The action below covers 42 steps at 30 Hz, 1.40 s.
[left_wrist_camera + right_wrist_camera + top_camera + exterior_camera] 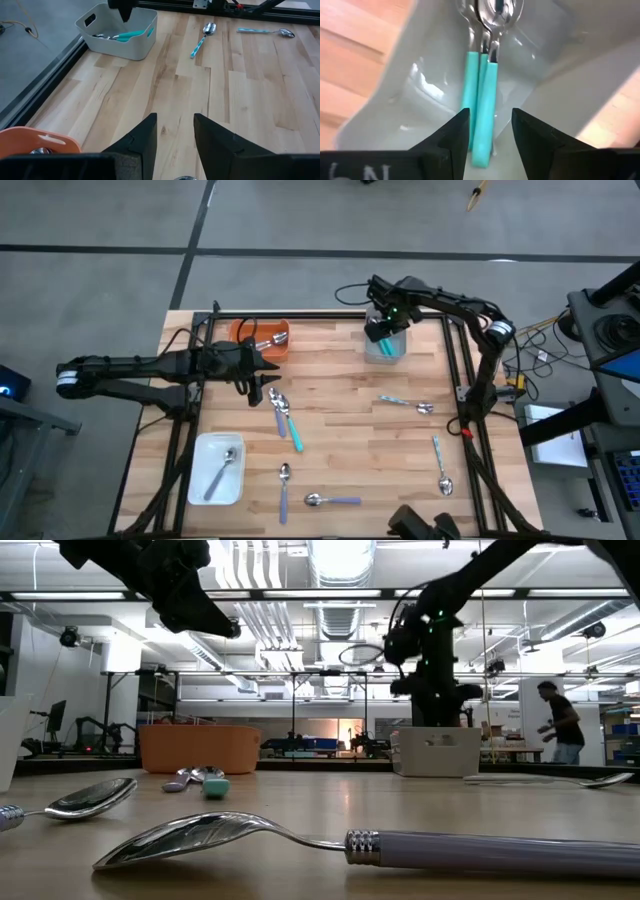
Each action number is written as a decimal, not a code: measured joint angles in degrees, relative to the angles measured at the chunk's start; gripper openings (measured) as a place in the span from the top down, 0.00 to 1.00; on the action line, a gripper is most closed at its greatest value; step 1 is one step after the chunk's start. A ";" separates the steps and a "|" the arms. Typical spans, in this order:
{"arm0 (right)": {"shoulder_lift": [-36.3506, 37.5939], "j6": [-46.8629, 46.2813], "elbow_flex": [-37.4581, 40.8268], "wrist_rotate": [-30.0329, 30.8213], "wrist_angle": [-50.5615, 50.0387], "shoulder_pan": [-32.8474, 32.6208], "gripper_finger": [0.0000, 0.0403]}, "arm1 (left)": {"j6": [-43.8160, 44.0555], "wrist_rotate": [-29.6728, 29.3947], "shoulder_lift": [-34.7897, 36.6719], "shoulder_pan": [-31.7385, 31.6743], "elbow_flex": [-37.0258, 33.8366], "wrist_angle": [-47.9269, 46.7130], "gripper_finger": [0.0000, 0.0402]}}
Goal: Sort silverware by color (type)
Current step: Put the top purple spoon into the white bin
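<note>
Teal-handled metal spoons (pixel 481 107) lie in the grey tray (pixel 415 90) beneath the right gripper (pixel 489 131), open, empty; left gripper (pixel 175 134) open too.

The counter (pixel 400 470) is of pale wooden planks with a dark metal frame (pixel 300 313) around it. It stands on a grey floor (pixel 300 220) crossed by dark lines. Behind it the room is a big hall: long ceiling lamps (pixel 340 560) give white light, with pipes (pixel 262 620) beside them. At 3 o'clock a person (pixel 558 723) stands by far desks.
</note>
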State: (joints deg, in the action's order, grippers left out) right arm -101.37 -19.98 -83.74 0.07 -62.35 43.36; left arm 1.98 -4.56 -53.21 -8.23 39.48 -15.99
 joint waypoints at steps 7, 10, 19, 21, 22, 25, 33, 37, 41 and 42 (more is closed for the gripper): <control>6.33 -2.97 0.00 0.08 1.95 -3.98 0.68 | 0.00 0.00 0.00 0.00 0.00 0.02 0.73; 8.57 -4.39 0.00 0.11 2.89 -6.60 0.68 | 0.00 0.00 0.00 0.00 0.00 0.02 0.73; 10.85 -7.59 -0.02 0.25 3.28 -17.22 0.68 | 0.00 0.00 0.00 0.00 0.00 0.02 0.73; 10.43 -8.70 -0.02 0.73 3.26 -19.36 0.69 | 0.00 0.00 0.00 0.00 0.00 0.03 0.73; 10.09 -9.06 0.00 1.32 3.28 -20.36 0.69 | 0.00 0.00 0.00 0.00 0.00 0.02 0.73; 9.08 -9.39 0.21 1.97 2.70 -22.81 0.70 | 0.01 0.00 0.00 0.00 0.00 -0.01 0.73; 5.81 -6.64 0.62 3.07 1.48 -25.88 0.74 | 0.02 0.00 0.00 0.00 -0.02 -0.16 0.73; 3.95 -3.42 2.51 3.13 -2.36 -25.01 0.78 | 0.02 0.00 0.00 0.00 0.00 -0.39 0.73; 3.22 -2.94 6.51 3.60 -2.89 -22.29 0.83 | 0.02 0.00 0.00 0.01 -0.01 -0.53 0.73; 3.22 -2.97 7.55 3.60 -2.92 -21.50 0.85 | 0.02 0.00 0.00 0.01 -0.02 -0.49 0.73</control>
State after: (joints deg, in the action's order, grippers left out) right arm -98.15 -22.95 -76.20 3.66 -65.27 21.87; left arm 2.00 -4.56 -53.21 -8.22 39.46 -16.48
